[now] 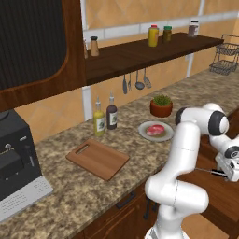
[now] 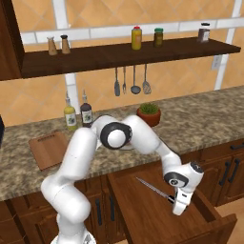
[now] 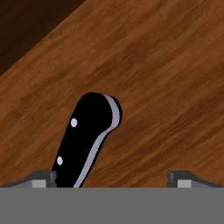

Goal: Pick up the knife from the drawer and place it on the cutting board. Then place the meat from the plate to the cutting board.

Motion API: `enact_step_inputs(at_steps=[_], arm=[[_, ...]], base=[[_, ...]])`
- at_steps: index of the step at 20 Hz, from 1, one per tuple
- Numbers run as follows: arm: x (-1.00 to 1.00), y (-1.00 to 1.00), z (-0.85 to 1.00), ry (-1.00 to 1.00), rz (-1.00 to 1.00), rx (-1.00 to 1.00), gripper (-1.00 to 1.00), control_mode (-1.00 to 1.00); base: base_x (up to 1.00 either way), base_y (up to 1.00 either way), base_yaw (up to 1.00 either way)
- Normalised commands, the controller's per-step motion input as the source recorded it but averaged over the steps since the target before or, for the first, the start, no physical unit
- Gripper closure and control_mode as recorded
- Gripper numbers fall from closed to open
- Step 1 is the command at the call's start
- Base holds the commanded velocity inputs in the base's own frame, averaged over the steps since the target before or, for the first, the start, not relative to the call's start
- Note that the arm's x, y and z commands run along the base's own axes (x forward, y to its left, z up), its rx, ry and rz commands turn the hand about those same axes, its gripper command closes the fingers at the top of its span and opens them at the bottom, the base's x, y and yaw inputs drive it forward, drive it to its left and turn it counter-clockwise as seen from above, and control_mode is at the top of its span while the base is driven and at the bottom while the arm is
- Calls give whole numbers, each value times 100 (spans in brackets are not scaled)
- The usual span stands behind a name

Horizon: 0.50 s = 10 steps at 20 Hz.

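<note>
1. Your gripper (image 2: 178, 209) hangs in the pulled-out drawer (image 2: 143, 209), jaws spread wide, holding nothing.
2. The knife (image 2: 155, 188) lies on the drawer floor, its black handle beside one fingertip (image 3: 41, 180).
3. The steak (image 1: 155, 130) sits on its plate (image 1: 144, 134); the cutting board (image 1: 98, 158) lies around the middle of the counter's depth.

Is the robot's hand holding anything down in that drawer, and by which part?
Nothing yet. The hand is open over the knife handle lying in the drawer, not closed on it.

Glossy black knife (image 3: 85, 140) handle with metal rivets on matt wooden drawer (image 3: 166, 100) floor.
</note>
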Motion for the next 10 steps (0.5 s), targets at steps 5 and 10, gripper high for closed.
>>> enact_step_inputs(at_steps=[5,10], arm=[[32,-5,-4,-1,0,0,-100,-100],[41,0,-42,0,0,-1,-100,-100]], base=[[0,0,0],[0,0,0]])
